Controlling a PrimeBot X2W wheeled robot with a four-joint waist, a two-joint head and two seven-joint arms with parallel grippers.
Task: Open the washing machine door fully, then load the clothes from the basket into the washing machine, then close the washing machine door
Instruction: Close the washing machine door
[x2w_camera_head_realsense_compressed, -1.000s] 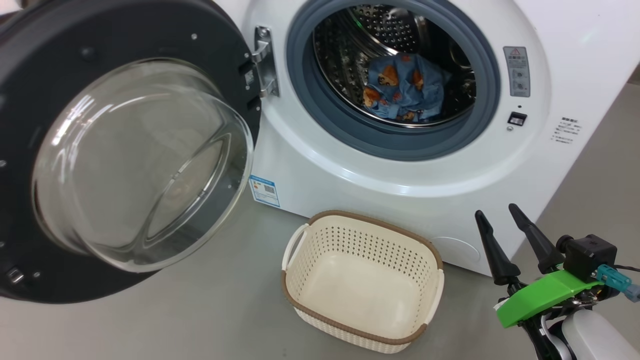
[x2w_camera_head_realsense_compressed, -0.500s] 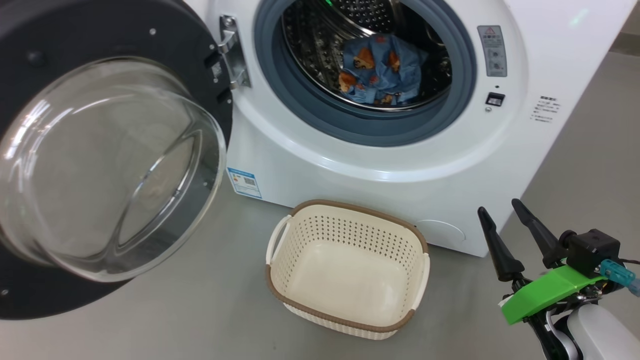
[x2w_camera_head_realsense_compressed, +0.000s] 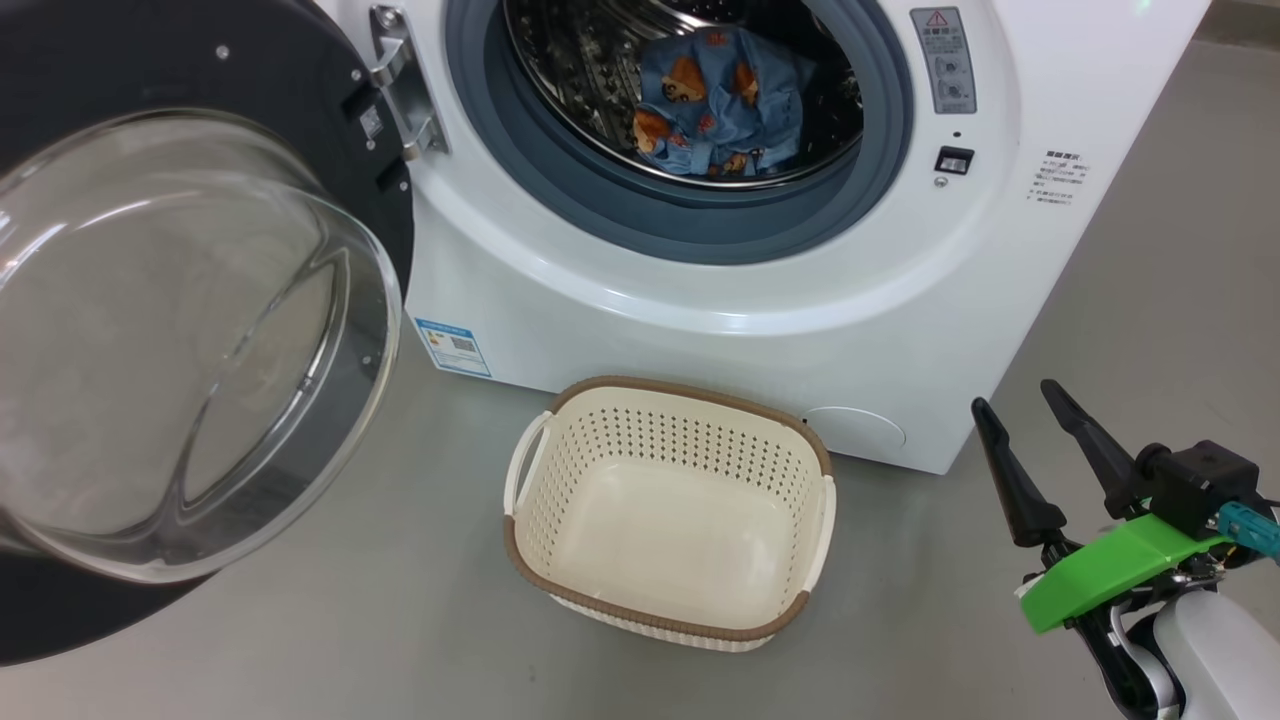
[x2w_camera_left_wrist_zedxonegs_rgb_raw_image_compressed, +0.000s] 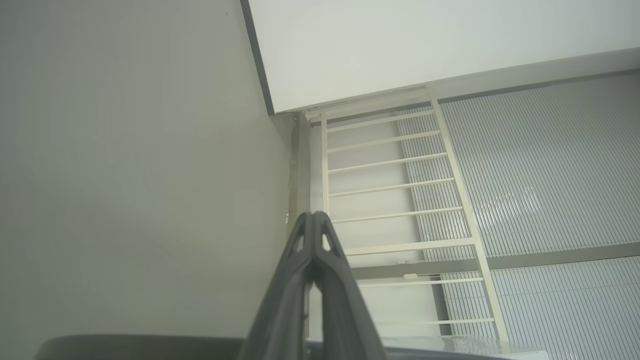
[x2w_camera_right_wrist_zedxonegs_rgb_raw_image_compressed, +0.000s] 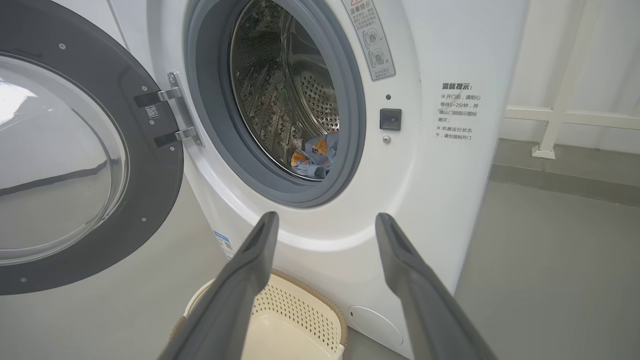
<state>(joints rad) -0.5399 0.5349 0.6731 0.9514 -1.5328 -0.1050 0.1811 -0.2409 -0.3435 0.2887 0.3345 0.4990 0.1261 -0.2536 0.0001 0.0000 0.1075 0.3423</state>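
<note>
**Loading looks done; closing remains**

The washing machine door (x2w_camera_head_realsense_compressed: 180, 330), glossy black rim around bulging glass, hangs wide at your left. Your left gripper (x2w_camera_left_wrist_zedxonegs_rgb_raw_image_compressed: 313, 215) is pinched together, empty. Blue clothes (x2w_camera_head_realsense_compressed: 715, 115) lie inside the washing machine (x2w_camera_head_realsense_compressed: 700, 320); the perforated basket (x2w_camera_head_realsense_compressed: 660, 450) holds nothing. Your right gripper (x2w_camera_head_realsense_compressed: 1014, 393), spread wide, sits across the basket from the door.

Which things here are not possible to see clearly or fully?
- Head view: the door is cut off by the left edge.
- Right wrist view: the clothes are mostly hidden behind the grey seal; their number is unclear.
- Head view: the printed notice is too small to read.
</note>
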